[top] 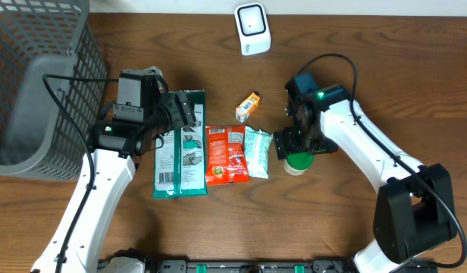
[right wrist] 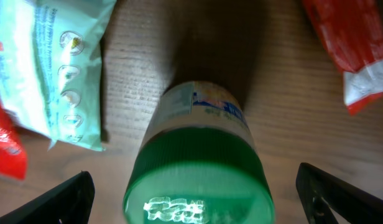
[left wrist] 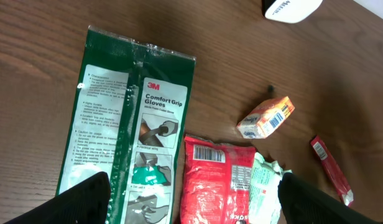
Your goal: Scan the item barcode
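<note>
The basket point(top: 36, 98), left of the glove pack point(top: 179, 155), runs off the frame. My left gripper point(top: 182, 114) hovers over that pack's far end, jaws spread, empty. The scanner point(top: 252, 29) sits right of the pack, farther back. My right arm hides part of the green-capped bottle point(top: 298, 164), well right of the pack. My right gripper point(right wrist: 198, 199) hangs over its cap, jaws wide apart. I can't make out a barcode on the bottle.

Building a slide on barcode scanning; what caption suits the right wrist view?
Open right pincer poised either side of a green-capped bottle on the wooden table, with a pale green packet alongside.
</note>
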### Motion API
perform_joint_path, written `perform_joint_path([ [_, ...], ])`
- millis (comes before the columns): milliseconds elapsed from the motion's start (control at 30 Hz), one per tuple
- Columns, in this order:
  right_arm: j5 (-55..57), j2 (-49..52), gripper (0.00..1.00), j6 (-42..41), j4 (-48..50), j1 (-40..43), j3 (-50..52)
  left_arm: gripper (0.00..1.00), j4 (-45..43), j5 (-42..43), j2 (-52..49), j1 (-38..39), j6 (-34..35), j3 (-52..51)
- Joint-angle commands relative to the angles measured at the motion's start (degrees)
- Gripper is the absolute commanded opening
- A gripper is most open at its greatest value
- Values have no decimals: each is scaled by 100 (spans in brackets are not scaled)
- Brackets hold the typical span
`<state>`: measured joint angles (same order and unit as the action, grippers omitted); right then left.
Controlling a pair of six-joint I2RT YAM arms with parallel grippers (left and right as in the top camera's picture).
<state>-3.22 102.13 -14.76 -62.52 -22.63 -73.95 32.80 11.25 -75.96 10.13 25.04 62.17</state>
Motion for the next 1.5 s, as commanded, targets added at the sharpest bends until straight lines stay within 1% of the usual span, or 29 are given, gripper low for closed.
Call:
perform_joint_path([
  [0,-31,22,98,70,302,-72,369,86,-2,-15,-7,-20,-96,42],
  [133,-26,22,94,72,866,-149,831,86,-2,-15,-7,-20,-96,42],
  [267,50,22,94,72,1145,-146,1023,86,-2,-15,-7,-20,-96,42],
  [333,125,22,91,70,1156,-146,1045,86,-2,-15,-7,-20,-96,42],
  [400,164,22,85,70,1145,-146,1045,86,-2,-15,-7,-20,-96,42],
  [467,164,22,83,70,1134,-146,1045,86,-2,-15,-7,-20,-96,42],
  [600,166,22,75,70,1156,-146,1045,86,-2,-15,-7,-20,-96,42],
  [767,166,22,73,70,1102,-146,1045,87,0,-15,-7,-20,-96,42],
  [933,168,22,67,70,1099,-146,1045,86,-2,-15,-7,-20,-96,42],
  [1067,168,22,66,70,1091,-136,1045,86,-2,-15,-7,-20,-96,42],
  [1133,166,22,63,9,1084,-136,1045,86,0,-15,-7,-20,-96,42],
  [1167,164,22,64,-50,1073,-136,1045,86,-2,-15,-7,-20,-96,42],
  [1200,164,22,70,-160,1047,-136,1045,86,0,-15,-7,-20,-96,42],
  [1267,164,22,73,-321,1021,-136,1045,86,-2,-15,-7,-20,-96,42],
  [1400,50,22,74,-911,901,-136,1043,86,0,-15,-7,-20,-96,42],
  [1467,-109,22,73,-1045,881,-136,1043,86,-2,-15,-7,-20,-96,42],
])
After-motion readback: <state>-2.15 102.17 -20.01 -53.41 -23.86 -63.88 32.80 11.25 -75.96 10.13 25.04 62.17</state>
